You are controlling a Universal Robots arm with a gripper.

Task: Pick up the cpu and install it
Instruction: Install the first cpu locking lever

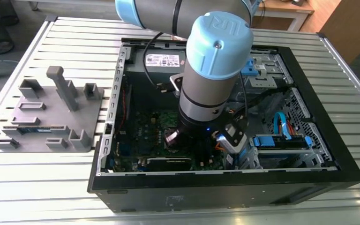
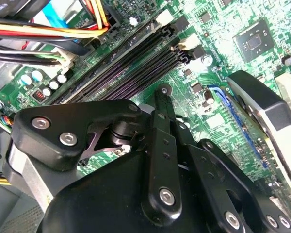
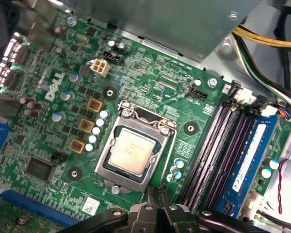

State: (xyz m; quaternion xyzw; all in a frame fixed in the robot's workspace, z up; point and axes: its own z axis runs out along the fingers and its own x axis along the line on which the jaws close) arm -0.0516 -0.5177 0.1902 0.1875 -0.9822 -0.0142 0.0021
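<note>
First wrist view, one cpu (image 3: 131,150) seated in one socket (image 3: 136,148); four memory slots (image 3: 223,150)

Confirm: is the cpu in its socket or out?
In. The cpu lies flat inside the socket's metal frame on the motherboard.

Black gripper linkage (image 2: 157,160) hangs close over the green motherboard (image 2: 218,63). Beyond it lie parallel dark memory slots (image 2: 131,73), a square black chip (image 2: 254,41), and a bundle of yellow, red and black cables (image 2: 53,29).
</note>
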